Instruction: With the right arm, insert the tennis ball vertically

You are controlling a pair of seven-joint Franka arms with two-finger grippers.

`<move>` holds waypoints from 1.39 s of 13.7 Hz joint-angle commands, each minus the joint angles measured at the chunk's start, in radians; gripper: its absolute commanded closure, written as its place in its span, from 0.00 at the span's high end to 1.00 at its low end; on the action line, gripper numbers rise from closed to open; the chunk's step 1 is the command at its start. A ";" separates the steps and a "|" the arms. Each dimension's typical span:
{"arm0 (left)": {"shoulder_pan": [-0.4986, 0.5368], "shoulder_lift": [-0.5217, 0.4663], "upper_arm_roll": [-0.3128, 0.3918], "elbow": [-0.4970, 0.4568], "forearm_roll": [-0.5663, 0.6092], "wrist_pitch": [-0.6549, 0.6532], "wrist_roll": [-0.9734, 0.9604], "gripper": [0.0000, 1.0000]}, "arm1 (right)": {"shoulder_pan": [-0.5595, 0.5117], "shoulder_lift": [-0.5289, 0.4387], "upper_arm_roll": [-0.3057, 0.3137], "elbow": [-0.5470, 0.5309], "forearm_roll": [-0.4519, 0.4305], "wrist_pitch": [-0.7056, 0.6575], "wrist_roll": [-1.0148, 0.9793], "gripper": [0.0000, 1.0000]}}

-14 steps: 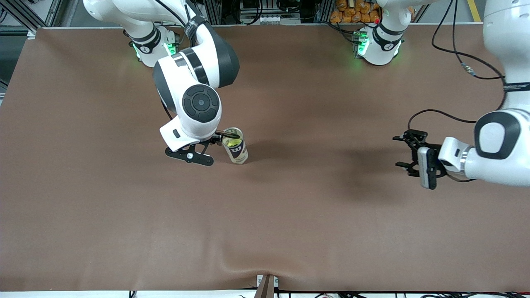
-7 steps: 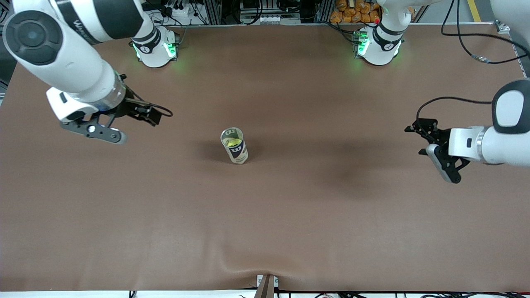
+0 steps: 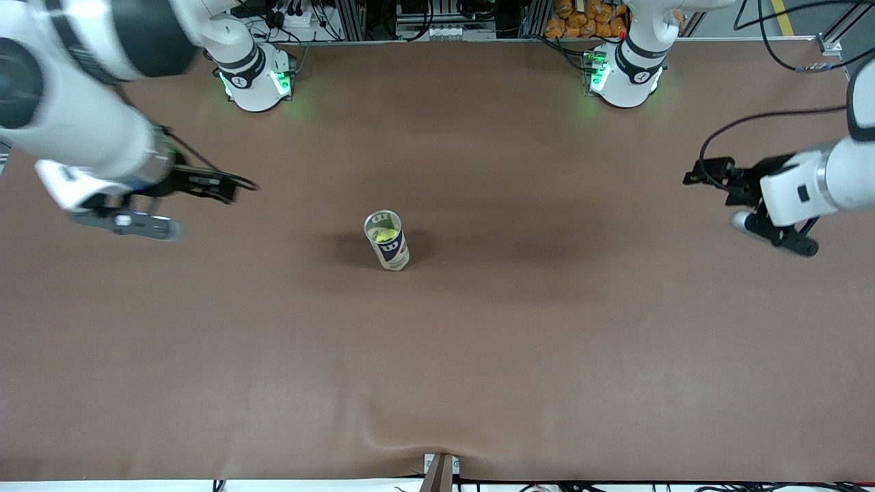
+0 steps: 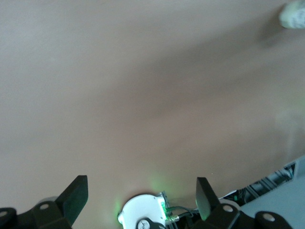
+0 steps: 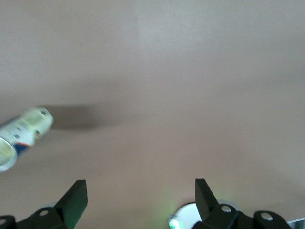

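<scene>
A tennis ball can (image 3: 387, 240) stands upright mid-table with its top open. A yellow-green tennis ball (image 3: 383, 236) shows inside it. My right gripper (image 3: 217, 186) hangs open and empty over the table, well off from the can toward the right arm's end. The right wrist view shows its wide-apart fingers (image 5: 75, 200) with bare table between them and the can (image 5: 25, 135) off at the edge. My left gripper (image 3: 709, 175) is open and empty over the left arm's end of the table. The left wrist view has the can (image 4: 293, 15) small in a corner.
A brown mat (image 3: 478, 355) covers the whole table. Both arm bases (image 3: 254, 80) (image 3: 625, 75) glow green along the edge farthest from the front camera. The left base (image 4: 142, 214) shows between the left fingers. Cables (image 3: 765, 116) trail from the left arm.
The right gripper has pulled away from the can's top toward the right arm's end, leaving the ball inside. The left arm has drawn back toward its own end.
</scene>
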 commanded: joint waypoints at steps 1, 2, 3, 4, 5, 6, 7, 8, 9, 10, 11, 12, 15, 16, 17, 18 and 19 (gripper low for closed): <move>-0.005 -0.187 -0.029 -0.121 0.100 0.003 -0.134 1.00 | -0.134 -0.083 0.011 -0.014 0.009 -0.054 -0.220 1.00; 0.001 -0.250 -0.036 -0.155 0.114 0.000 -0.174 1.00 | -0.174 -0.099 0.011 -0.014 0.011 -0.068 -0.277 1.00; 0.001 -0.313 -0.048 -0.195 0.114 -0.016 -0.229 1.00 | -0.209 -0.111 0.011 -0.014 0.017 -0.077 -0.325 1.00; 0.003 -0.380 -0.066 -0.247 0.117 -0.022 -0.288 1.00 | -0.244 -0.128 0.011 -0.014 0.020 -0.083 -0.368 1.00; 0.011 -0.419 -0.077 -0.276 0.125 -0.014 -0.295 1.00 | -0.274 -0.142 0.012 -0.016 0.021 -0.083 -0.401 1.00; 0.012 -0.419 -0.077 -0.272 0.142 -0.003 -0.294 1.00 | -0.289 -0.157 0.011 -0.022 0.021 -0.091 -0.423 1.00; 0.012 -0.419 -0.071 -0.272 0.143 0.012 -0.291 1.00 | -0.295 -0.182 0.011 -0.031 0.021 -0.096 -0.428 1.00; 0.012 -0.418 -0.068 -0.275 0.145 0.021 -0.291 1.00 | -0.298 -0.214 0.011 -0.066 0.021 -0.090 -0.429 1.00; 0.012 -0.407 -0.068 -0.274 0.145 0.026 -0.291 1.00 | -0.298 -0.269 0.011 -0.130 0.020 -0.064 -0.431 1.00; 0.015 -0.393 -0.065 -0.275 0.145 0.038 -0.292 1.00 | -0.298 -0.333 0.011 -0.217 0.008 0.002 -0.434 1.00; 0.030 -0.358 -0.028 -0.269 0.145 0.065 -0.292 1.00 | -0.297 -0.373 0.014 -0.279 0.004 0.042 -0.434 1.00; 0.028 -0.347 0.016 -0.263 0.145 0.104 -0.292 1.00 | -0.297 -0.399 0.014 -0.324 0.000 0.067 -0.433 1.00; 0.021 -0.337 0.058 -0.208 0.131 0.191 -0.275 1.00 | -0.289 -0.510 0.026 -0.486 -0.025 0.177 -0.432 1.00; 0.018 -0.312 0.044 -0.200 0.134 0.202 -0.271 1.00 | -0.286 -0.539 0.027 -0.529 -0.032 0.208 -0.431 1.00; 0.017 -0.291 0.026 -0.182 0.143 0.208 -0.269 1.00 | -0.286 -0.538 0.035 -0.525 -0.032 0.208 -0.420 1.00; 0.014 -0.265 0.015 -0.139 0.154 0.208 -0.266 1.00 | -0.285 -0.532 0.038 -0.502 -0.032 0.202 -0.420 1.00; 0.015 -0.237 -0.034 -0.091 0.209 0.208 -0.264 1.00 | -0.285 -0.522 0.046 -0.488 -0.035 0.199 -0.422 1.00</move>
